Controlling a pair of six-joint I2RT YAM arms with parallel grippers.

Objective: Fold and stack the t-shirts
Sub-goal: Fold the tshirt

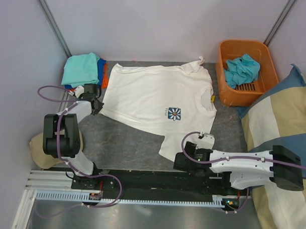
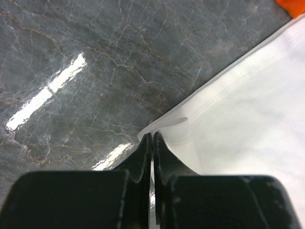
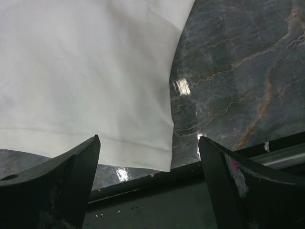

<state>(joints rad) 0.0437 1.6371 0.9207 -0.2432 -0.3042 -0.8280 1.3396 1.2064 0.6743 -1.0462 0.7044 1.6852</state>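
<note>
Left wrist view, your left gripper point(image 2: 151, 139) pinched tight on the white t-shirt point(image 2: 248, 124) corner, gray table point(image 2: 71, 57) beneath; right wrist view, your right gripper point(image 3: 148, 140) spread wide above its edge, grasping nothing.

The white t-shirt point(image 1: 149, 91) bears a small blue-and-orange flower print point(image 1: 174, 113). The basket point(image 1: 242, 99) is orange, the tabletop point(image 1: 127, 138) grey marble, the cushion point(image 1: 273, 116) blue-and-cream checked.

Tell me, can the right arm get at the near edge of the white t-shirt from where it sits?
Probably yes. The right end effector is open just short of the white t-shirt, whose hem lies flat on the table straight ahead, with nothing covering it.
</note>
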